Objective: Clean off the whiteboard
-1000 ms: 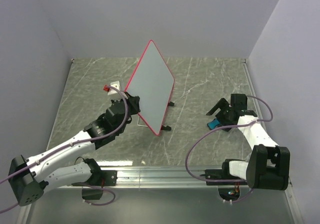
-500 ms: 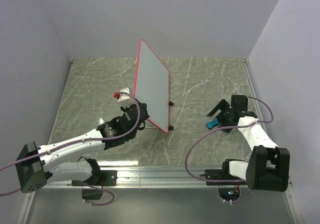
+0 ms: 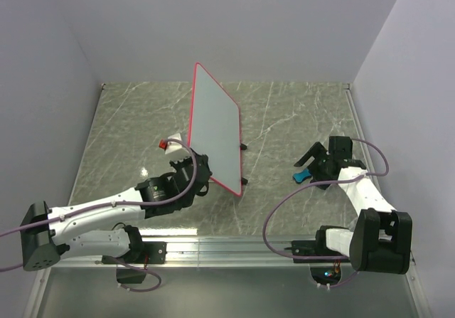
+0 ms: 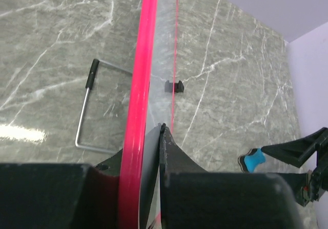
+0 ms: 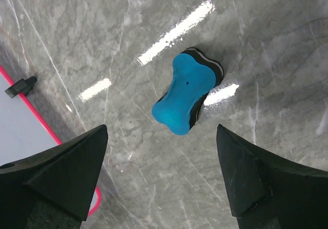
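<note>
Grey stone table point(image 3: 298, 112), plain walls point(image 3: 234, 26). Grips the whiteboard point(image 3: 213, 126) by its red rim, tight in the left claw point(image 3: 202, 168), mid-table, now lowered a little for wiping. Holds the right claw point(image 5: 161, 131) wide open over the blue eraser point(image 5: 187, 90).

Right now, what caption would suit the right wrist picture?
The right arm's open jaws hover over a blue eraser on the marbled table, red-framed whiteboard corner at left.

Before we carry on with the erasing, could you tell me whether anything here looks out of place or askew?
The whiteboard is not lying flat: it stands up steeply, nearly on edge, its red frame pinched in the shut left gripper. The blue eraser lies on the table beneath the open right gripper, not yet picked up.
</note>
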`<control>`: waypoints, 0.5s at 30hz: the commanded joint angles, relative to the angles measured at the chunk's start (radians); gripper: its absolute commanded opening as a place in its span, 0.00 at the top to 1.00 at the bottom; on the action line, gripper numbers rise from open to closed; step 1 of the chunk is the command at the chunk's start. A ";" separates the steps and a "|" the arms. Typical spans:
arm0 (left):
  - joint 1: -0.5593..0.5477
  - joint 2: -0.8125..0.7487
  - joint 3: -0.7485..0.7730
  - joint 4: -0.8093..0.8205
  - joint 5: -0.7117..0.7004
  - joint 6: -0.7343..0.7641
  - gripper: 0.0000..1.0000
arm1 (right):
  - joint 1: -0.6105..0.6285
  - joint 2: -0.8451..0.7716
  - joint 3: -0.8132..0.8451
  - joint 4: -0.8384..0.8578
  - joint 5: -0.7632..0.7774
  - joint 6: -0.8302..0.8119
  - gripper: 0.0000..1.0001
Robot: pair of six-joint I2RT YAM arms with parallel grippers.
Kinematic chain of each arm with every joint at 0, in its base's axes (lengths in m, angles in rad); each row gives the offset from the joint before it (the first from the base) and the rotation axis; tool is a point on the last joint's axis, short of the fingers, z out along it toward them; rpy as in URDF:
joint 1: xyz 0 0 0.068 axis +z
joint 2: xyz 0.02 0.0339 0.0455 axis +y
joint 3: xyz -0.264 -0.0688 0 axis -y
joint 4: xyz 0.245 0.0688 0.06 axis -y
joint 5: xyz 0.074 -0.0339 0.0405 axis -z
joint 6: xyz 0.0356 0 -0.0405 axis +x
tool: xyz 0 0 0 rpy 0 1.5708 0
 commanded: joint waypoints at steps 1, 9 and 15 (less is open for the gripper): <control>-0.054 0.018 -0.032 -0.436 0.059 0.045 1.00 | -0.012 -0.030 -0.016 0.026 0.006 -0.001 0.07; -0.162 -0.002 -0.040 -0.514 0.043 -0.085 0.94 | -0.010 -0.027 -0.022 0.037 0.004 0.014 0.07; -0.205 0.010 -0.027 -0.594 0.017 -0.186 0.70 | -0.010 -0.030 -0.024 0.038 0.009 0.017 0.07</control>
